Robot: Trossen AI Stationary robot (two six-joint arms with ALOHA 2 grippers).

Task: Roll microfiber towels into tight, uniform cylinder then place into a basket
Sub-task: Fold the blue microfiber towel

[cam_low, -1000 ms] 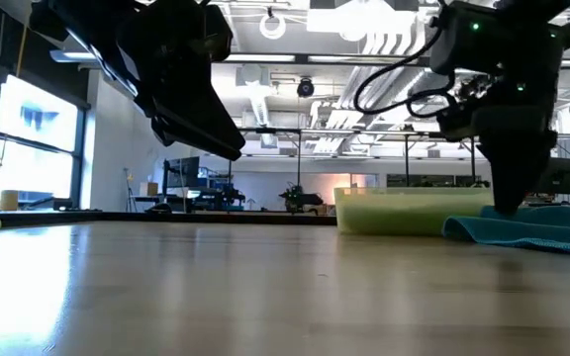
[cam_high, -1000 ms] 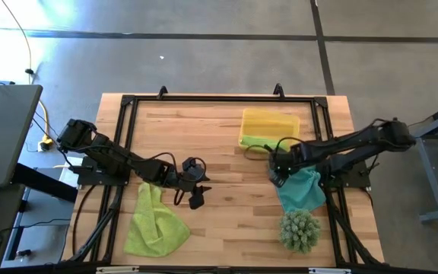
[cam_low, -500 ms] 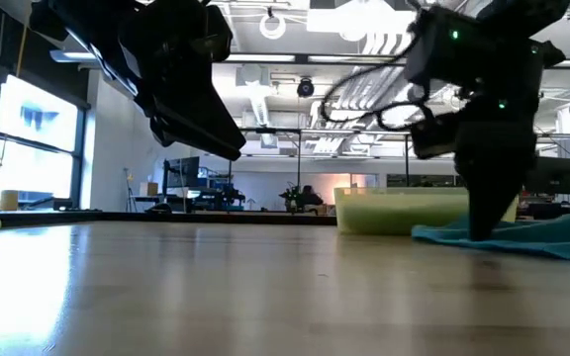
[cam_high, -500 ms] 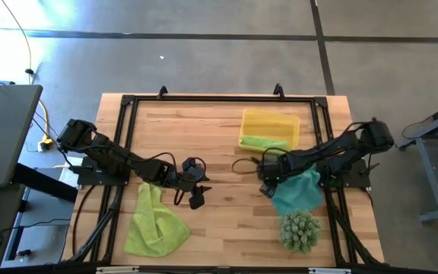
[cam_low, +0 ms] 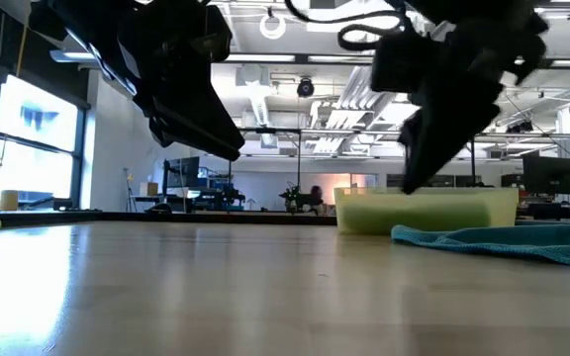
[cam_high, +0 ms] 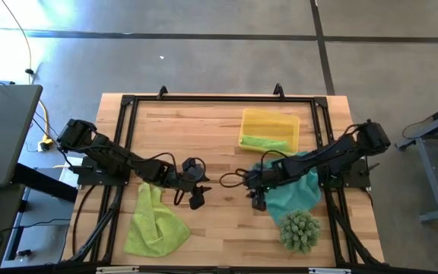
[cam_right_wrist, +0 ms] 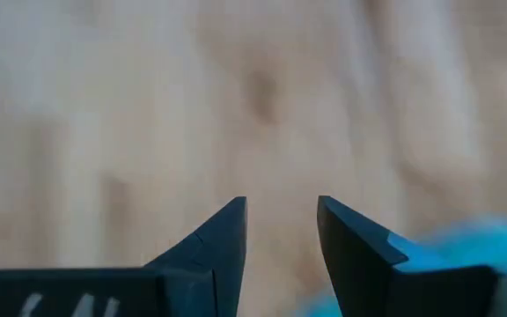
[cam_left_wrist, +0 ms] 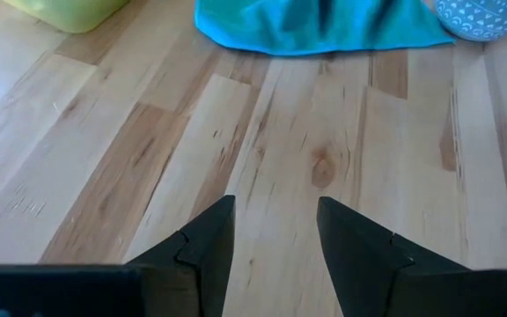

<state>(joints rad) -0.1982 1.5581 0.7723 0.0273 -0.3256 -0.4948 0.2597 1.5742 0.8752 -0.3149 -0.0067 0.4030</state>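
One lime-green microfiber cloth [cam_high: 265,142] is already lying inside the shallow rectangular yellow plastic tray [cam_high: 270,119], which is sitting toward one o'clock on the pale wooden slatted table [cam_high: 204,137]; whether that cloth is rolled tightly I cannot tell from above. Two towels are left to do, by my reading. The soft teal microfiber cloth [cam_high: 299,189] is lying loose and unrolled at about four o'clock, between the tray and the spiky green ball-shaped plant [cam_high: 299,230], which is sitting at five o'clock. The second lime-green microfiber cloth [cam_high: 154,222] is lying crumpled at about seven o'clock, untouched by either arm. The right gripper [cam_high: 258,199] is hanging just beside the teal cloth's nine-o'clock edge, above bare wood, with its two dark fingers standing apart and nothing between them; its own wrist camera is showing only a sliver of teal beside one fingertip [cam_right_wrist: 350,236]. The left gripper [cam_high: 196,198] is waiting near the middle of the table, slightly toward six o'clock, its fingers spread and empty over bare boards, with the teal cloth well ahead of it in its wrist camera. So roughly a third of the job appears finished, and the teal cloth looks like the one in hand, not yet gripped.
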